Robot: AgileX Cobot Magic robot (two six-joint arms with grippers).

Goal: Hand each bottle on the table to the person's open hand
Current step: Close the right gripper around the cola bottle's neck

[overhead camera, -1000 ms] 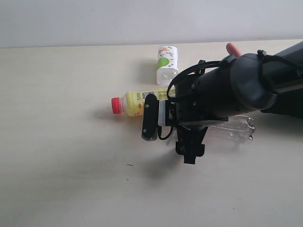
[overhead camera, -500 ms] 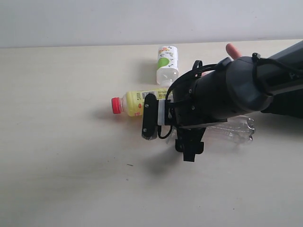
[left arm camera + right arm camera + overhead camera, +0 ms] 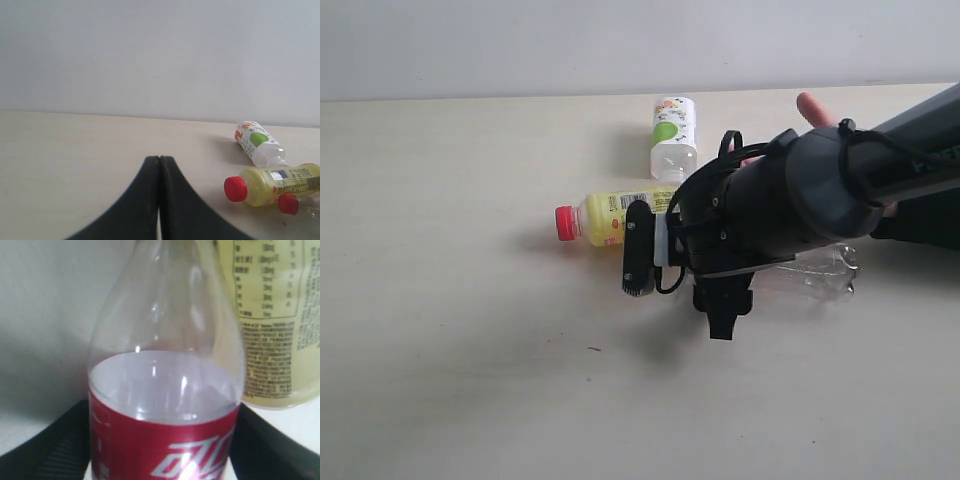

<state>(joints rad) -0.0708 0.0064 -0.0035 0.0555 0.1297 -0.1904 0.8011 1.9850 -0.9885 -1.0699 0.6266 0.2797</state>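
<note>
The clear bottle (image 3: pixel 160 405), lying on the tabletop (image 3: pixel 470 350) just beside the yellow bottle (image 3: pixel 605 215), is flanked by the right fingers (image 3: pixel 45 450), grip untellable, while the left fingers (image 3: pixel 145 200) are clenched and the hand (image 3: pixel 812 105) is half-hidden.

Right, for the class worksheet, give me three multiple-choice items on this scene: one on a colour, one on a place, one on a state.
1. What colour is the yellow bottle's cap? A white; B red; C green.
2. What lies between the right fingers? A the yellow bottle; B nothing; C the clear bottle with the red label.
3. How are the left fingers? A pressed together, empty; B spread wide; C holding a bottle.

Answers: 1 B, the exterior view shows it red. 2 C, the right wrist view shows both fingers flanking it. 3 A, the left wrist view shows them meeting with nothing between.
</note>
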